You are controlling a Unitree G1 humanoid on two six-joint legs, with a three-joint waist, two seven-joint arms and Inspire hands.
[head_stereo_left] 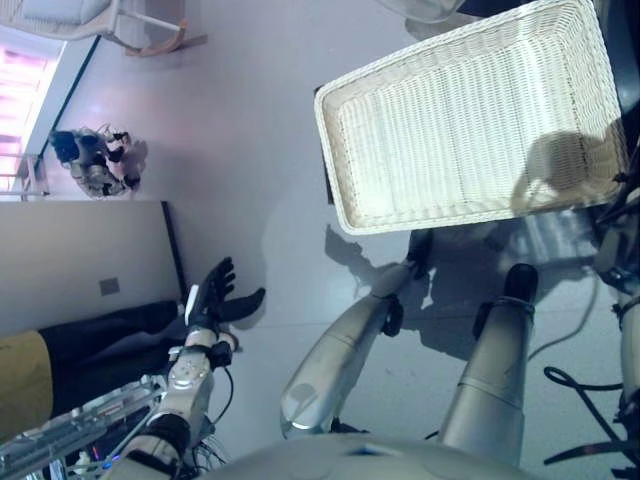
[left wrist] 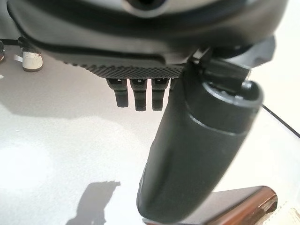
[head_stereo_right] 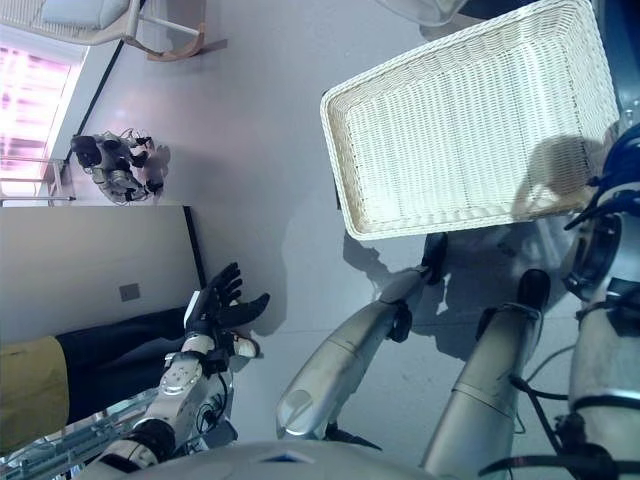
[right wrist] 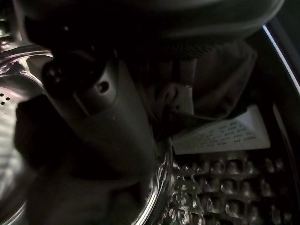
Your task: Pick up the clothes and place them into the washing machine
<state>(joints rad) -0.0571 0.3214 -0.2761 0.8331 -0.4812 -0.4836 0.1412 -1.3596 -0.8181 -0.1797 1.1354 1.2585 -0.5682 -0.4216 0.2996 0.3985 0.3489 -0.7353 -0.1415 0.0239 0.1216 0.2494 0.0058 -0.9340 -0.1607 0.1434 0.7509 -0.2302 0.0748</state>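
Note:
The shallow white wicker basket (head_stereo_left: 345,180) holds no clothes and lies ahead at the upper right. My left hand (head_stereo_left: 215,295) hangs open and empty over the floor at the lower left; its thumb (left wrist: 201,140) and straight fingers show in the left wrist view. My right arm (head_stereo_right: 600,260) reaches off the right edge beside the basket. In the right wrist view my right hand (right wrist: 112,126) is inside the washing machine's metal drum (right wrist: 220,187). A grey cloth (right wrist: 220,79) with a white label (right wrist: 225,133) lies just past it.
A person's dark-trousered legs (head_stereo_left: 100,345) stretch along the floor at the left, below a white partition (head_stereo_left: 80,250). A small machine (head_stereo_left: 95,160) sits on the floor further back, and a chair (head_stereo_left: 150,30) stands at the top left.

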